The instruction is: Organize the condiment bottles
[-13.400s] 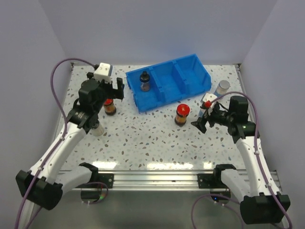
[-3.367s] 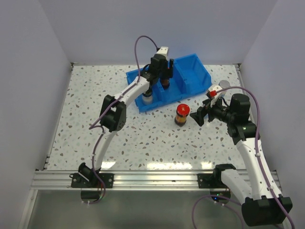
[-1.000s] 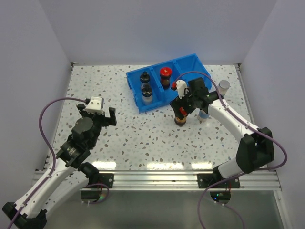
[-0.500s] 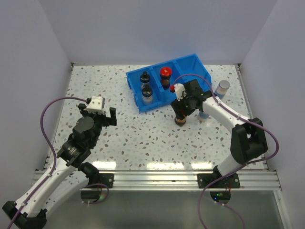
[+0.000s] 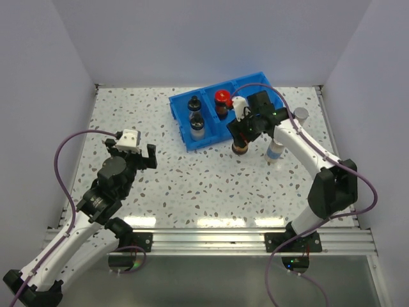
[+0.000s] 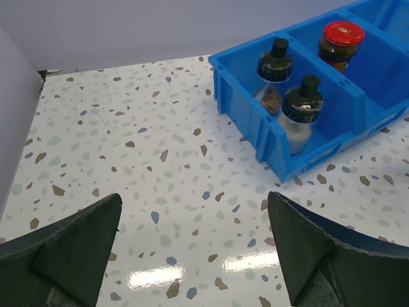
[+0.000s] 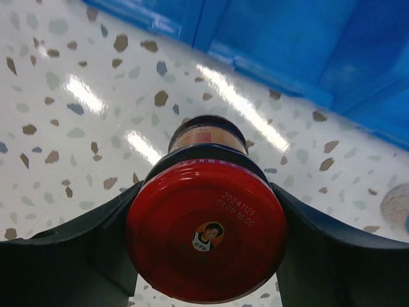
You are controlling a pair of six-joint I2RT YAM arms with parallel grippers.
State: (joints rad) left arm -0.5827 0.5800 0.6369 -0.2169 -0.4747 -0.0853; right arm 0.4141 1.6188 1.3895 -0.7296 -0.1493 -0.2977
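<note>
Right gripper (image 7: pixel 206 235): jaws have just closed from wide onto the cap of the loose red-capped jar (image 5: pixel 239 148), one finger pressed to each side.
Jar position: at the front wall of the blue bin (image 6: pixel 246 109); looks shifted toward it, maybe lifted off the table.
Left gripper (image 6: pixel 195 252): spread, empty, over bare table well apart from the bin.
Bin: black-capped jars (image 5: pixel 193 102) (image 5: pixel 197 121) in the left slot, other red-capped jar (image 5: pixel 222 98) in the middle.
Still out: silver-capped jars (image 5: pixel 299 115) (image 5: pixel 273 153).
Meaning: grasp done, likely middle slot next.

Left end effector (image 6: pixel 195 199) agape; right (image 7: pixel 204 240) clamped.
</note>
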